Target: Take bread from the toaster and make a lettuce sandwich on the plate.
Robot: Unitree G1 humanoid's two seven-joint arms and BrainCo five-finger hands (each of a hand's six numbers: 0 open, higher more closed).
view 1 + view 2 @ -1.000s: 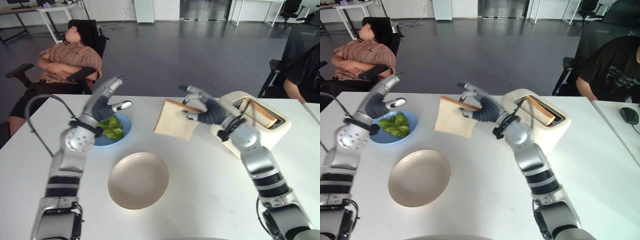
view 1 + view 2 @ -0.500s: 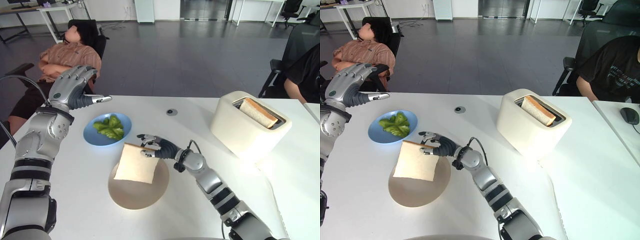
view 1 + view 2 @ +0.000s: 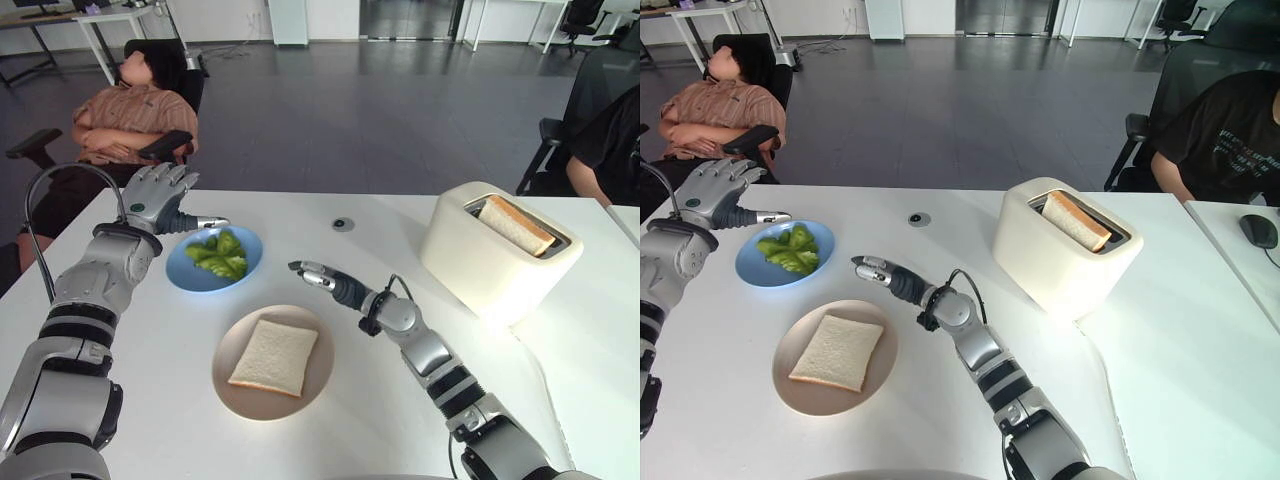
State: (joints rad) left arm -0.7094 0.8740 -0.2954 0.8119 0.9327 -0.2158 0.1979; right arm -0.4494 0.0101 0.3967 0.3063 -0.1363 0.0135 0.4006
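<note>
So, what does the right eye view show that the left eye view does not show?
Extra in the right eye view: a black computer mouse on the neighbouring table at the right edge. Extra in the left eye view: the full arc of the black cable beside the left arm. Shared: one bread slice flat on the plate, a second slice in the toaster, lettuce in the blue bowl, the left hand by that bowl's far left rim, and the open right hand over the table behind the plate.
</note>
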